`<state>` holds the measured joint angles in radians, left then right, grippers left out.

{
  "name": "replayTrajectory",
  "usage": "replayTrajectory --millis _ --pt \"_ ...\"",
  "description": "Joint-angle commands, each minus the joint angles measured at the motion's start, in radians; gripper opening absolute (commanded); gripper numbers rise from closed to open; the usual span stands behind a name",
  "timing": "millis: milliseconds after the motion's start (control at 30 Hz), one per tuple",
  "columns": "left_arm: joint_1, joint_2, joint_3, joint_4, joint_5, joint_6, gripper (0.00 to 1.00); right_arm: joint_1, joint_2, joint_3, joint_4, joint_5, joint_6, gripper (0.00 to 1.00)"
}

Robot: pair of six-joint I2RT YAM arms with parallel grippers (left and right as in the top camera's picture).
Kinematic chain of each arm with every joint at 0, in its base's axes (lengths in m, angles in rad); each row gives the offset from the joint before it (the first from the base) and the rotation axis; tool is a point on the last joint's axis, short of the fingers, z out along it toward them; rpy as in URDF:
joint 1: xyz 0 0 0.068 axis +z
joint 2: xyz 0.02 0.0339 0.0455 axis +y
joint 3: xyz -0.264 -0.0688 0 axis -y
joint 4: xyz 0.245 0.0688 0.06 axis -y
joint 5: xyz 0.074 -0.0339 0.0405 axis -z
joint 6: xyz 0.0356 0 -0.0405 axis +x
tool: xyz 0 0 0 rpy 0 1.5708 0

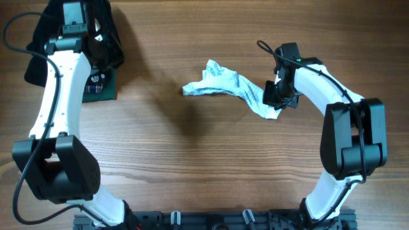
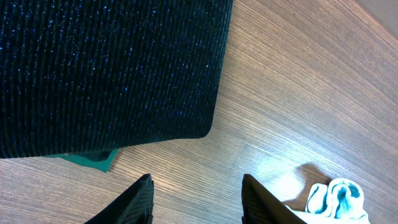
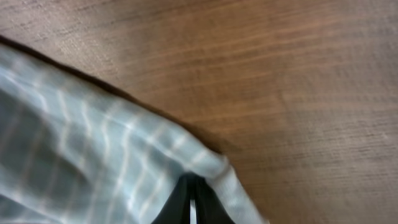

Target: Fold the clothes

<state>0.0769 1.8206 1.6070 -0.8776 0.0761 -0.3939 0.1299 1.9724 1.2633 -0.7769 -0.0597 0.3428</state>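
On the counter, the right pincer pinches the clothes; the left pincer stands half-open, holding nothing.

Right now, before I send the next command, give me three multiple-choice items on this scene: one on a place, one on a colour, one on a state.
1. Where is the right pincer?
A. Over the dark pile at far left
B. At the right end of the pale striped garment
C. Above bare wood, away from any cloth

2. What colour is the knit garment near the left pincer?
A. Red
B. Yellow
C. Black

3. How do the left pincer's jaws stand?
A. Open, nothing between them
B. Shut on the pale striped garment
C. Shut on a green cloth

Answers:
1 B: the overhead view shows it at that end, and the right wrist view shows it closed on striped fabric.
2 C: the knit garment is black across the upper left of the left wrist view.
3 A: only bare wood shows in the gap.
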Motion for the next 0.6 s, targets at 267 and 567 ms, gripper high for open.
replayTrajectory --millis 267,567 --pt "-0.003 0.008 -0.005 -0.006 -0.006 0.020 0.45 -0.004 0.061 -0.045 0.232 0.195 -0.131 0.04" --pt "-0.003 0.008 -0.005 -0.011 -0.006 0.021 0.45 -0.064 0.132 -0.038 0.360 0.211 -0.227 0.05"
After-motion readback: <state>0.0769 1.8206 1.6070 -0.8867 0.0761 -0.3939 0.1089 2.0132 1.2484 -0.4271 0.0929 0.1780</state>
